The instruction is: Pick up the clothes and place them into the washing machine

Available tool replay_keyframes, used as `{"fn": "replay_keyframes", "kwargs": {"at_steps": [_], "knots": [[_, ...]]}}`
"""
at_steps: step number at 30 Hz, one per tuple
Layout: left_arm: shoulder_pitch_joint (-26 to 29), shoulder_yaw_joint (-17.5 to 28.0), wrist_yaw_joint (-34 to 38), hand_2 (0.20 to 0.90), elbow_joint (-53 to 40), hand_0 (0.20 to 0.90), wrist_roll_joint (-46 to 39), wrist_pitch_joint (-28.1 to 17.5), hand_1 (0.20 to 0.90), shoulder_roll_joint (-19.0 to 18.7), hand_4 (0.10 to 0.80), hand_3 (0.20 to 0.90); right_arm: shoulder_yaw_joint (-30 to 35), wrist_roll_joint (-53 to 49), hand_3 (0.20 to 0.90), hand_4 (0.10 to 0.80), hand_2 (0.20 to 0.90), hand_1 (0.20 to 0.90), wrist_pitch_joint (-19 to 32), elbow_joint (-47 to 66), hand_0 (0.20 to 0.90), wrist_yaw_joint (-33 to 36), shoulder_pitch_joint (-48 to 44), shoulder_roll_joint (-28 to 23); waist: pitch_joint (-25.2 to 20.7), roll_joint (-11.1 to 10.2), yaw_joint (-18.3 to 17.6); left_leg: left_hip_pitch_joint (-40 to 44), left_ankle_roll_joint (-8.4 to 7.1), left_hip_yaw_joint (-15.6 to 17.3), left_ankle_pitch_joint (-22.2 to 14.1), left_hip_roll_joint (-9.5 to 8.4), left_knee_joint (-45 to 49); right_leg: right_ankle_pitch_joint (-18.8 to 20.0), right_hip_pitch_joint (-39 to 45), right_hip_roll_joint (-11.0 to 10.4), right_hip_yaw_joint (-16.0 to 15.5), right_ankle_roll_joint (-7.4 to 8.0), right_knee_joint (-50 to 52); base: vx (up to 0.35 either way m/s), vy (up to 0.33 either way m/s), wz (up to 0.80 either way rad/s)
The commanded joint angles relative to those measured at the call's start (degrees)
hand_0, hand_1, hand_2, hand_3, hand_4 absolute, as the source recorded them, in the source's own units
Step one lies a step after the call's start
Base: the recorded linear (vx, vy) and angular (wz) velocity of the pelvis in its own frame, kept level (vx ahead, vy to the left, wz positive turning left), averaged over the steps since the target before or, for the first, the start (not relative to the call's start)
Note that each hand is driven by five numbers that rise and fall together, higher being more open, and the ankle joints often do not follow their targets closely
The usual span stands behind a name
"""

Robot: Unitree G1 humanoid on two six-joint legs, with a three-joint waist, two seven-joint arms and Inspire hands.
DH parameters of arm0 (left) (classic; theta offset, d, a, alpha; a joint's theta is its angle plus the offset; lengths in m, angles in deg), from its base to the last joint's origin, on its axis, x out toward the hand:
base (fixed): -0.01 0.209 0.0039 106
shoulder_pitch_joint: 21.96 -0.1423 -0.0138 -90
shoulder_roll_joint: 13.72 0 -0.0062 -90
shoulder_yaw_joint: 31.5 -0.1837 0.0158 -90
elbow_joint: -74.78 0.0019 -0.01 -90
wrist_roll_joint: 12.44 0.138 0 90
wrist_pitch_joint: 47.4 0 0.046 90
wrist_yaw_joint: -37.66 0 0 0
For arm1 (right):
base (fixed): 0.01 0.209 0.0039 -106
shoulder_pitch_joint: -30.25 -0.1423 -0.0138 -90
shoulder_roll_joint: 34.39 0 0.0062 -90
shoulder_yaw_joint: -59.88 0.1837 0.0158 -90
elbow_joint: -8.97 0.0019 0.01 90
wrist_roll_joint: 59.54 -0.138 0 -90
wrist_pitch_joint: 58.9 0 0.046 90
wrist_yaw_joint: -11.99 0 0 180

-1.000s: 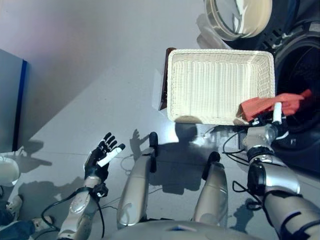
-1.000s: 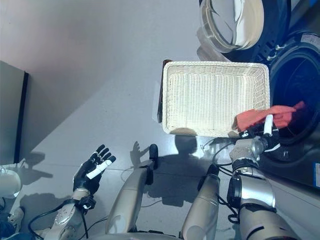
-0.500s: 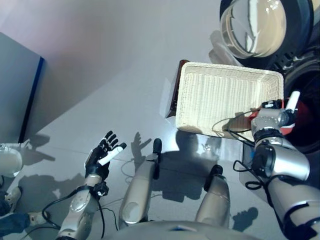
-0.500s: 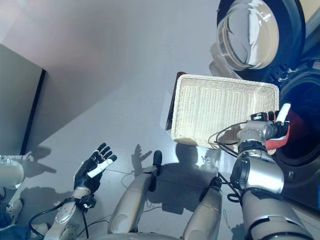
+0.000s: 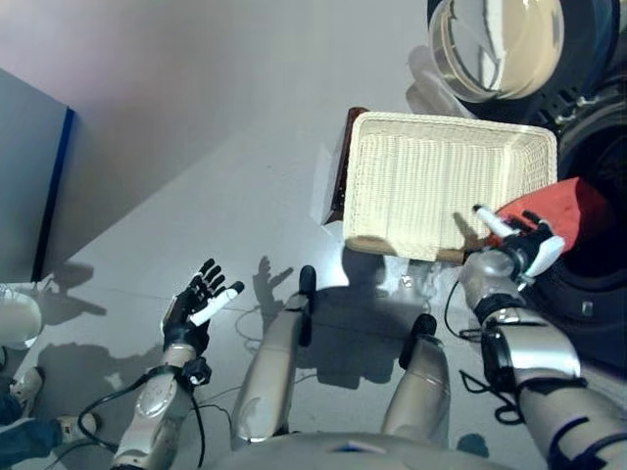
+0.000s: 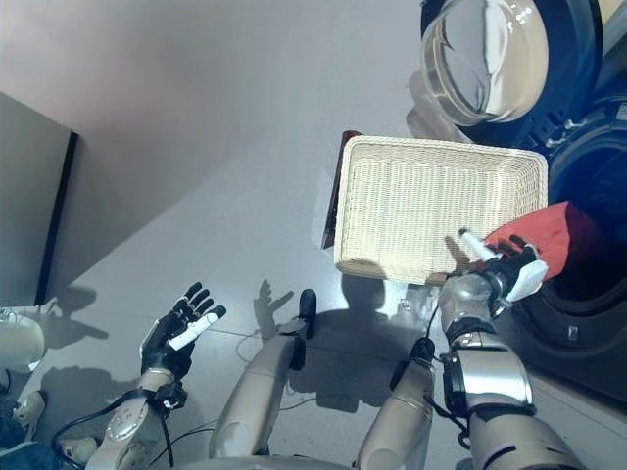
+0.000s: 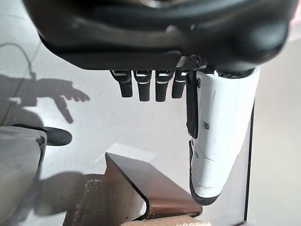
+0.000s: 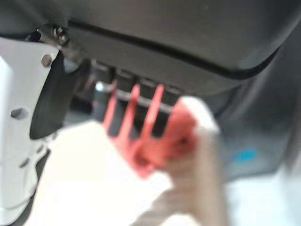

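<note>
Right hand (image 5: 517,253): opening by the red cloth (image 5: 554,208) — fingers uncurling, just past the basket's near right corner.
Red cloth: hanging at the dark mouth of the washing machine (image 5: 598,186), partly over the rim.
Basket (image 5: 446,181): sitting on a brown stand, beside the machine.
Machine door (image 5: 495,44): standing open, behind the basket.
Left hand (image 5: 196,305): hovering low over the floor — fingers spreading straight, holding nothing.

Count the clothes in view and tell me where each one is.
1. A red cloth is lying loose by the right hand, between the basket and the washer opening. The basket looks empty; the drum's dark inside may hide more.
</note>
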Motion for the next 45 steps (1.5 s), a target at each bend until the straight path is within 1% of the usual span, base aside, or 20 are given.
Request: {"fn": "replay_keyframes", "kwargs": {"at_steps": [1,5,8,11,13,16,19,22,26,27,28,30,38,45], "knots": [[-1.0,4.1,-0.5,0.900,-2.2,0.900,0.1,-6.0,0.900,-1.3,0.800,0.900,0.0,3.4,0.900,0.800,0.900,0.900,-1.0,-1.6,0.900,1.9,-3.6,-7.3,-0.7,0.3,0.1,-0.8,-3.21,-0.6,-3.6,2.08,2.2,8.5,-2.3,0.4,1.2,-0.97,-5.5,-0.017,0.002,-0.11],[-1.2,2.4,-0.9,0.900,-3.4,0.900,-0.3,-5.6,0.900,-2.3,0.800,0.900,-0.6,1.1,0.900,0.800,0.900,0.900,-1.9,-6.2,0.900,0.7,-8.5,-10.1,-0.3,0.7,0.5,-1.2,-3.15,-0.3,-3.6,1.92,2.2,9.0,-2.7,0.2,1.3,-0.80,-5.9,-0.017,0.005,-0.10],[-1.4,1.8,-1.0,0.900,-4.4,0.900,0.2,-5.6,0.900,-2.7,0.800,0.900,-4.2,5.1,0.900,0.800,0.900,0.900,-2.8,-6.0,0.900,1.7,-10.8,-10.8,0.0,0.9,0.7,-1.2,-3.18,-0.3,-3.2,1.99,2.0,9.3,-2.9,0.2,1.5,-0.76,-5.8,0.000,0.000,0.00],[-1.4,2.0,-0.7,0.900,-4.2,0.900,0.5,-5.8,0.900,-2.4,0.800,0.900,-5.3,8.5,0.900,0.800,0.900,0.900,-3.5,-5.0,0.900,3.7,-10.3,-10.9,0.1,0.7,0.5,-0.8,-3.24,-0.3,-3.1,2.07,1.6,9.2,-2.6,0.3,1.3,-0.76,-5.8,0.000,0.000,0.00],[-0.7,2.1,-0.1,0.900,-4.0,0.900,0.5,-6.0,0.900,-2.4,0.800,0.900,-3.6,6.3,0.900,0.800,0.900,0.900,-3.2,-5.5,0.900,3.9,-11.1,-10.9,-0.1,0.5,0.5,-0.8,-3.24,-0.4,-3.3,1.99,1.7,9.2,-2.5,0.2,1.1,-0.74,-5.8,0.000,0.000,0.00],[0.0,1.9,0.6,0.900,-3.9,0.900,0.9,-5.9,0.900,-2.7,0.800,0.900,1.6,-2.3,0.900,0.800,0.900,0.900,-1.4,-7.0,0.900,3.7,-13.3,-12.3,-0.4,0.2,0.7,-1.4,-3.23,-0.7,-3.7,1.80,2.2,9.1,-2.9,0.0,1.0,-0.65,-5.6,0.000,0.000,0.00],[-0.3,1.6,0.6,0.900,-4.6,0.900,0.8,-5.3,0.900,-3.3,0.800,0.900,2.9,-9.0,0.900,0.800,0.900,0.900,0.0,-8.0,0.900,1.9,-15.7,-13.6,0.0,0.5,1.2,-2.1,-3.15,-0.6,-3.9,1.53,2.5,9.0,-3.6,-0.2,1.0,-0.62,-5.4,-0.011,0.006,0.00],[-1.0,1.8,1.0,0.900,-5.9,0.900,0.8,-4.4,0.900,-3.6,0.800,0.900,3.6,-13.0,0.900,0.800,0.900,0.900,-0.2,-9.8,0.900,2.3,-18.4,-15.2,0.8,1.3,1.5,-3.1,-3.06,-0.3,-4.0,1.28,3.1,8.9,-4.8,-0.5,1.4,-0.68,-4.8,-0.010,0.008,0.00],[-1.9,2.2,1.1,0.900,-6.8,0.900,0.3,-3.9,0.900,-3.5,0.800,0.900,4.8,-16.1,0.900,0.800,0.900,0.900,-0.7,-11.8,0.900,3.3,-20.6,-16.9,1.4,2.7,2.3,-4.2,-2.87,-0.3,-4.3,0.94,3.9,8.3,-6.2,-0.9,1.7,-0.75,-3.6,-0.014,0.024,0.07],[-1.9,2.1,1.1,0.900,-6.8,0.900,0.3,-3.9,0.900,-3.5,0.800,0.900,4.7,-16.2,0.900,0.800,0.900,0.900,-0.7,-11.9,0.900,3.3,-20.7,-17.0,1.3,2.7,2.3,-4.4,-2.87,-0.2,-4.4,0.94,4.0,8.3,-6.4,-1.0,1.7,-0.74,-3.4,-0.013,0.025,0.05],[-1.9,2.0,1.3,0.900,-7.3,0.900,0.1,-3.7,0.900,-3.6,0.800,0.900,5.0,-17.1,0.900,0.800,0.900,0.900,-1.2,-12.5,0.900,3.9,-21.4,-17.8,1.5,3.3,2.5,-5.0,-2.73,-0.2,-4.6,0.77,4.7,7.9,-7.0,-1.1,1.9,-0.75,-2.6,0.000,0.000,0.00],[-1.8,1.8,1.7,0.900,-7.4,0.900,-0.1,-3.7,0.900,-3.8,0.800,0.900,5.0,-17.8,0.900,0.800,0.900,0.900,-1.4,-12.6,0.900,4.1,-21.8,-17.7,1.7,3.9,2.6,-5.4,-2.63,-0.1,-4.8,0.77,5.2,7.7,-7.8,-1.1,2.2,-0.79,-1.8,-0.005,0.017,0.02],[-1.8,1.5,2.3,0.900,-8.9,0.900,-0.3,-4.1,0.900,-4.3,0.800,0.900,3.4,-18.5,0.900,0.800,0.900,0.900,-1.5,-12.5,0.900,2.9,-24.3,-17.1,2.2,4.4,2.7,-7.2,-2.39,0.5,-5.0,0.52,6.1,7.5,-10.2,-1.1,3.3,-0.93,-0.5,-0.002,0.003,0.00],[-2.0,2.4,2.5,0.900,-10.1,0.900,-0.3,-4.4,0.900,-4.8,0.800,0.900,1.6,-18.8,0.900,0.800,0.900,0.900,-2.0,-13.2,0.900,1.2,-26.6,-18.1,2.5,4.8,2.9,-8.9,-2.30,0.8,-4.9,0.39,6.5,7.7,-12.4,-1.3,4.0,-1.06,0.2,0.000,0.000,0.00]]}}
